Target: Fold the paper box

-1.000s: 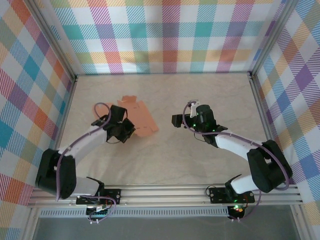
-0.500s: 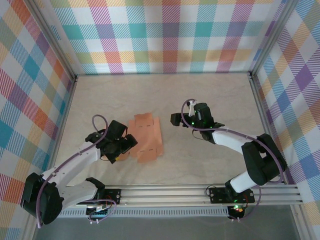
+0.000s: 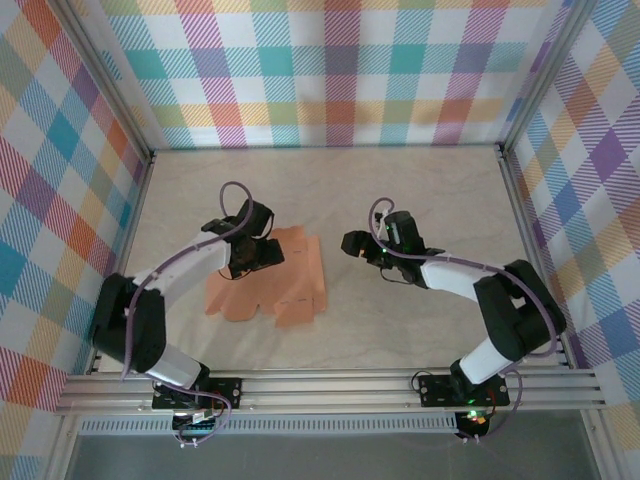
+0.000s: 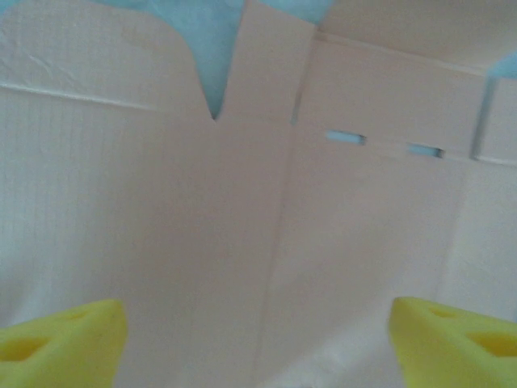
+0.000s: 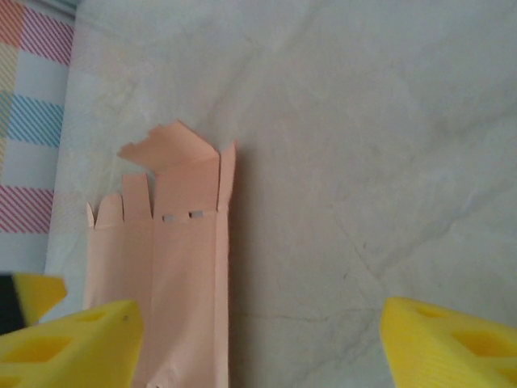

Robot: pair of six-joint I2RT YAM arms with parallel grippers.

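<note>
The paper box (image 3: 296, 288) is a salmon-orange die-cut sheet lying flat on the table, left of centre. My left gripper (image 3: 252, 252) hangs over its upper left part. In the left wrist view the sheet (image 4: 242, 226) shows creases, two slots and a cut notch. The left gripper (image 4: 258, 347) is open there, its yellow fingertips (image 4: 60, 343) wide apart with nothing between them. My right gripper (image 3: 352, 245) stands just right of the sheet, apart from it. In the right wrist view it (image 5: 258, 343) is open over bare table, the sheet (image 5: 182, 267) by its left finger.
The marble-look table (image 3: 420, 190) is walled by plaid panels (image 3: 330, 70) at the back and both sides. An aluminium rail (image 3: 330, 385) runs along the near edge by the arm bases. Bare table lies behind and right of the sheet.
The left gripper let go of the sheet and moved up onto its upper left. The sheet slid toward the near edge and now lies spread wider to the left. The right gripper came down a little and closed partway.
</note>
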